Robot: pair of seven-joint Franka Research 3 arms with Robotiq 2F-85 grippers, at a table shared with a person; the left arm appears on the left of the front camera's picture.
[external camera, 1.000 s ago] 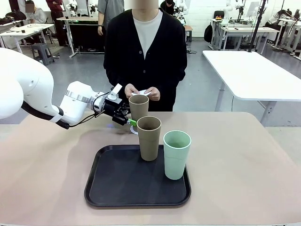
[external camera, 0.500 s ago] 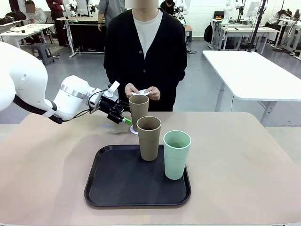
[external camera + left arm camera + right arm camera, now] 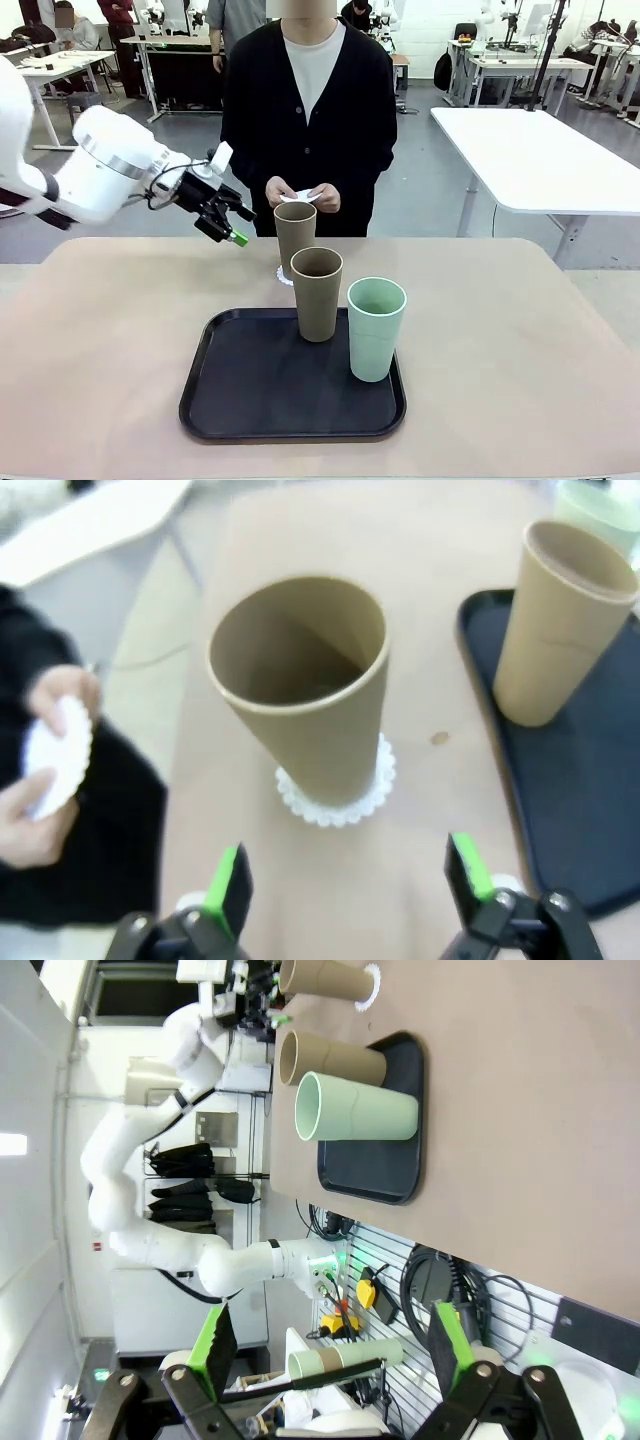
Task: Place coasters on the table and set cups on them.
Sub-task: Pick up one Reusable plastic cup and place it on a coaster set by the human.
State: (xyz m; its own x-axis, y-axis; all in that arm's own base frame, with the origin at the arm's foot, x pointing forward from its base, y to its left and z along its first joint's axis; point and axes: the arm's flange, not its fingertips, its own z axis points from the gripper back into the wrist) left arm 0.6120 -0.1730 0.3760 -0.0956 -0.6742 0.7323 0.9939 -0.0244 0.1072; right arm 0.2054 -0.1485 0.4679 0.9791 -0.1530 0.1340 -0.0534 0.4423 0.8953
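Standing on a scalloped white coaster [image 3: 335,798] — a tall tan cup [image 3: 300,695], matte, handleless; left hand [image 3: 347,872] empty, spread wide.

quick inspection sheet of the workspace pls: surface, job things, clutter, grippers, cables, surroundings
surface: beige-pink matte table carrying a black rectangular tray
job's things: one tan-brown tapered cup stands on a white scalloped paper coaster beyond the tray; a second tan-brown cup and a pale mint green cup stand on the tray; another white paper disc is in the person's hands
clutter: nothing seen
grippers: left gripper open, empty, above the table left of the far cup; right gripper open, empty
cables: black cable looped at the left wrist
surroundings: person in a black cardigan at the far side; white-topped table behind
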